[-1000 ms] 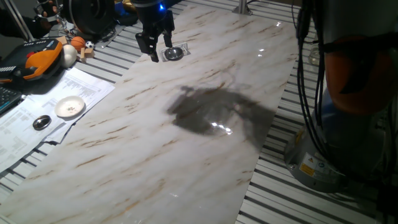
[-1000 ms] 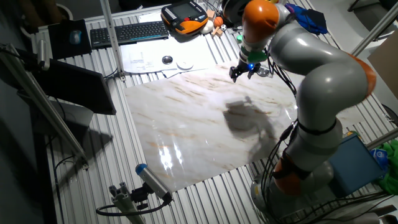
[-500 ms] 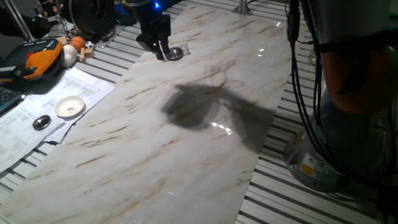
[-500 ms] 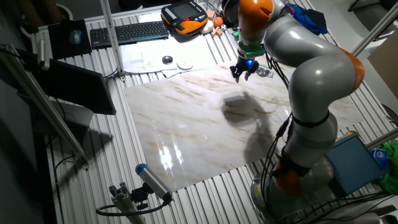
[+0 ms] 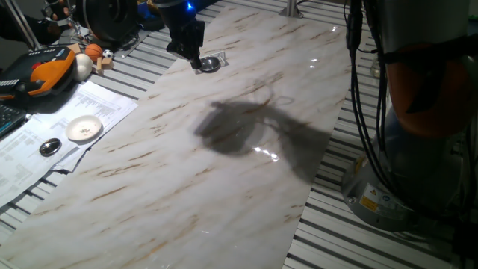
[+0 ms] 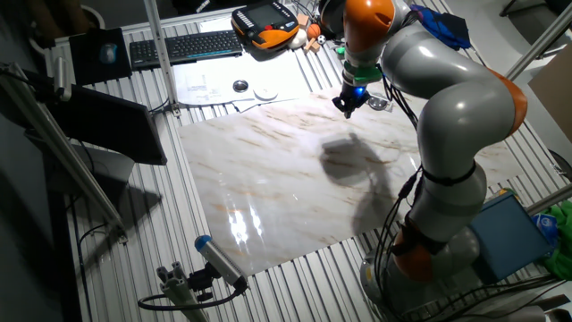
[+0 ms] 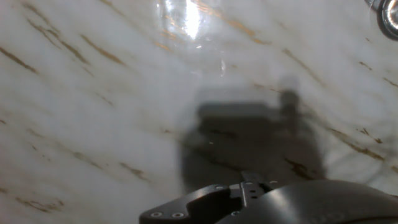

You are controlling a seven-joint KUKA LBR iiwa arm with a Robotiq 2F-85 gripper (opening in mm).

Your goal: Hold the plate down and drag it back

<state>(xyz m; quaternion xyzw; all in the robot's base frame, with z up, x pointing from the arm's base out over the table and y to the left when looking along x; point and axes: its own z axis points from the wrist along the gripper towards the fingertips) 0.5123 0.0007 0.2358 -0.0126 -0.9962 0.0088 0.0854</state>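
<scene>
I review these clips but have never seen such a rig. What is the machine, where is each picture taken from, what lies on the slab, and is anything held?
The machine is one grey and orange jointed arm ending in a two-finger gripper. Two pictures come from fixed cameras on different sides of the table; the third comes from a camera on the hand, looking down at the marble slab. On the slab's far end lies a small shiny metal plate, also at the hand view's top right corner. The gripper is beside it with fingers together, holding nothing. Off the slab, on papers, lies a white saucer.
</scene>
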